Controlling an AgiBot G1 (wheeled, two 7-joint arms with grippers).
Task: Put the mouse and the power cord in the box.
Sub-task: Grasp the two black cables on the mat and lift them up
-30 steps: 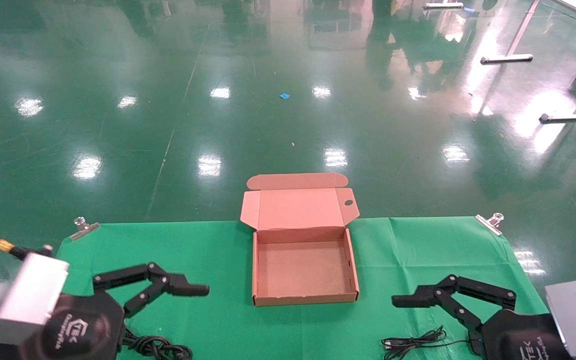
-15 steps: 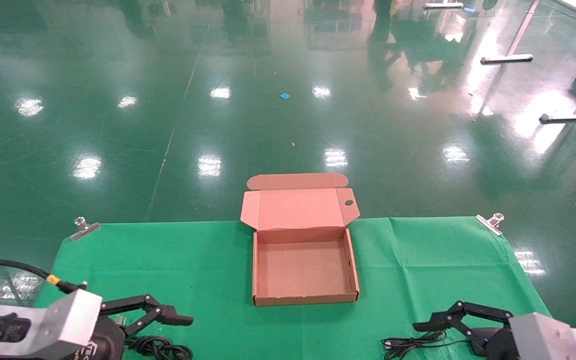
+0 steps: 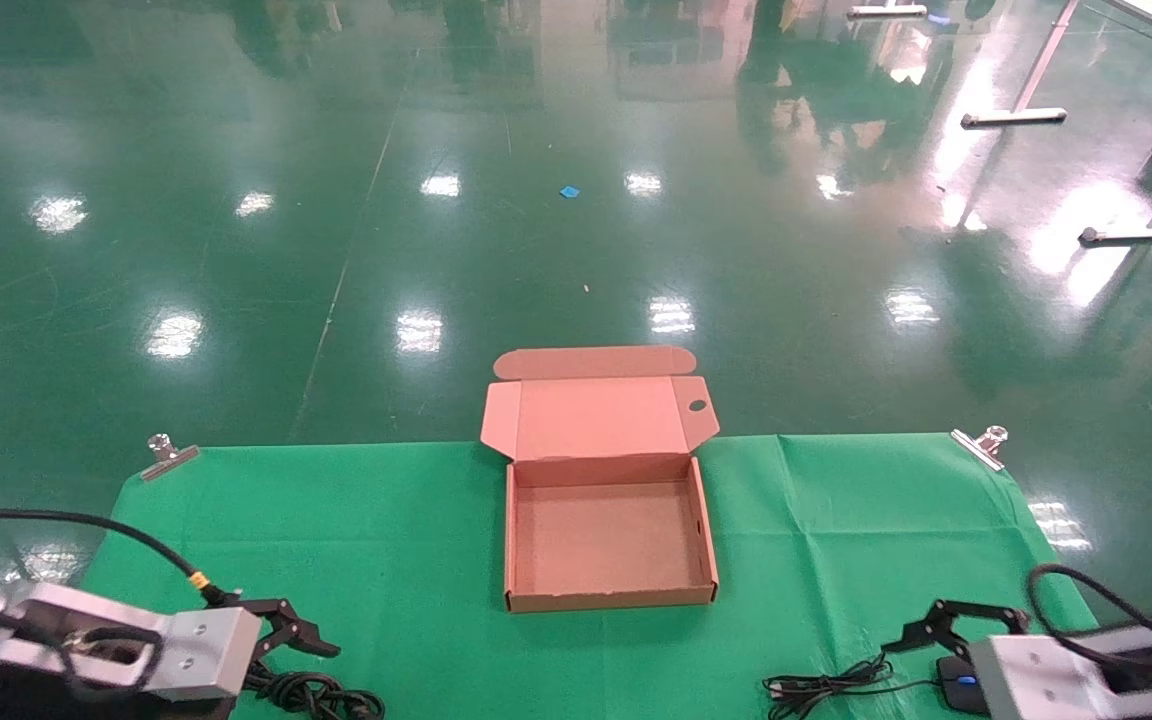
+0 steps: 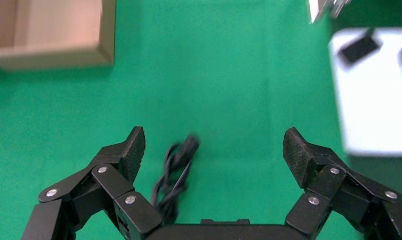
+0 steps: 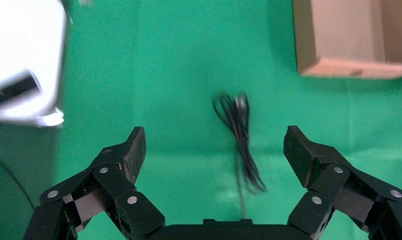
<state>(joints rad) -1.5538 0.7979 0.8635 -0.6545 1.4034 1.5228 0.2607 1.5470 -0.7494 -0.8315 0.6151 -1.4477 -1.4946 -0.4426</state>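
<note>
Taking the box (image 3: 608, 540) as landmark, the power cord (image 3: 314, 694) is found nearest the robot, on the green cloth (image 3: 416, 520) to the box's left and well short of its front wall, as a loose bundle of thick black coils. In the left wrist view its long axis is seen to run straight out from the palm, between the fingers and nearer one of them. The left gripper (image 4: 213, 145) is held above it with jaws spread wide and nothing between them, so a descent is judged to be the coming move. To the box's right, equally near the robot, the mouse (image 3: 956, 682) is partly hidden by the right arm, a blue mark showing; its thin cable (image 5: 241, 140) lies bunched toward the box. The right gripper (image 5: 214, 145) is likewise spread wide and empty above that cable. The box itself lies open and empty, lid folded back
</note>
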